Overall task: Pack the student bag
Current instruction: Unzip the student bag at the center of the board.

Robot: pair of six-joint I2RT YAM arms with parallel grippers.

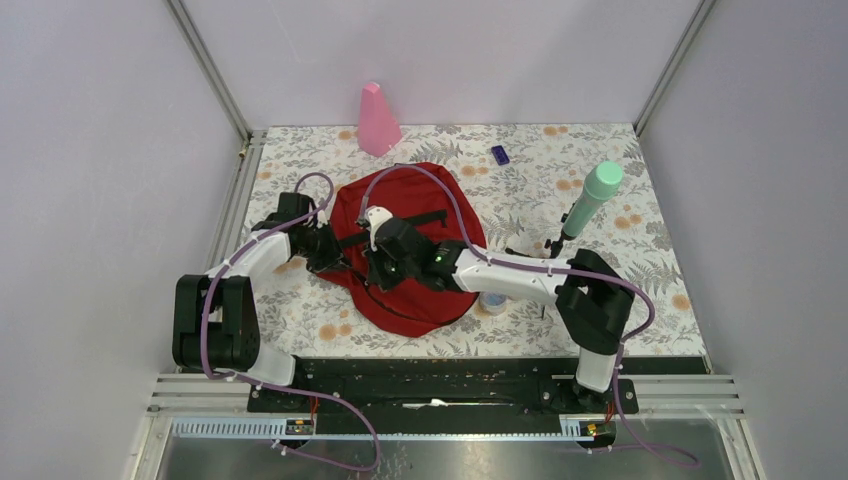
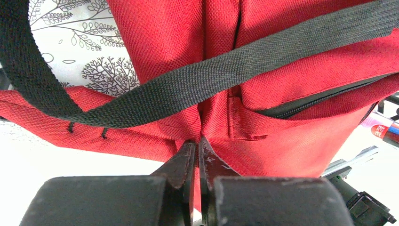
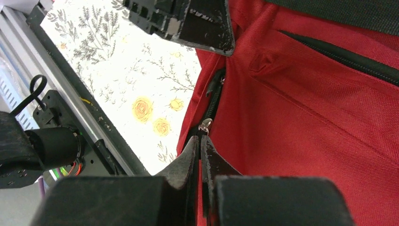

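The student bag (image 1: 415,290) is a dark red backpack with black straps, lying in the middle of the floral table. My left gripper (image 1: 325,248) is at its left edge. In the left wrist view it (image 2: 198,141) is shut on a fold of the red fabric (image 2: 282,141), under a black strap (image 2: 197,89). My right gripper (image 1: 378,262) is over the bag's left part. In the right wrist view it (image 3: 201,139) is shut on the zipper pull, just below the silver slider (image 3: 205,125) of the black zipper (image 3: 214,96).
A pink cone-shaped thing (image 1: 378,120) stands at the back. A small purple item (image 1: 500,154) lies behind the bag. A green-topped bottle (image 1: 592,198) stands at the right. A round whitish item (image 1: 492,302) lies under the right arm. The left gripper's body (image 3: 188,21) is close above in the right wrist view.
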